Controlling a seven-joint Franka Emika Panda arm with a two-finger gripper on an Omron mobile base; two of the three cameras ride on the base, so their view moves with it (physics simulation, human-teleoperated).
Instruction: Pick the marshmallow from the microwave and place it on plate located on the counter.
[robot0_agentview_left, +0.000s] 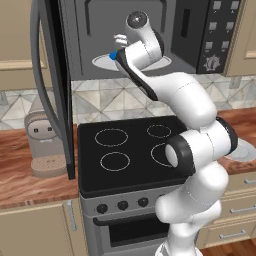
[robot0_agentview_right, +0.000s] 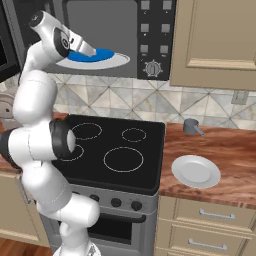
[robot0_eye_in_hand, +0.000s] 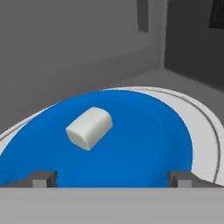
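Marshmallow (robot0_eye_in_hand: 89, 127): lying on blue disc (robot0_eye_in_hand: 144, 144), itself on white turntable (robot0_eye_in_hand: 205, 127), inside open microwave (robot0_agentview_right: 150, 35). Ahead of gripper (robot0_eye_in_hand: 112, 178), offset toward left fingertip (robot0_eye_in_hand: 43, 178), not yet between jaws. Long axis slanted, roughly diagonal to jaw line. Jaws spread wide, empty, tips near disc's close edge. Likely next: advance and shift left to straddle. Plate (robot0_agentview_right: 196, 171) bare on counter (robot0_agentview_right: 230, 145), right of stovetop (robot0_agentview_right: 117, 150).

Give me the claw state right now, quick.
Claw: open and holding nothing; the marshmallow lies on the blue disc ahead of the fingertips, not touching them.
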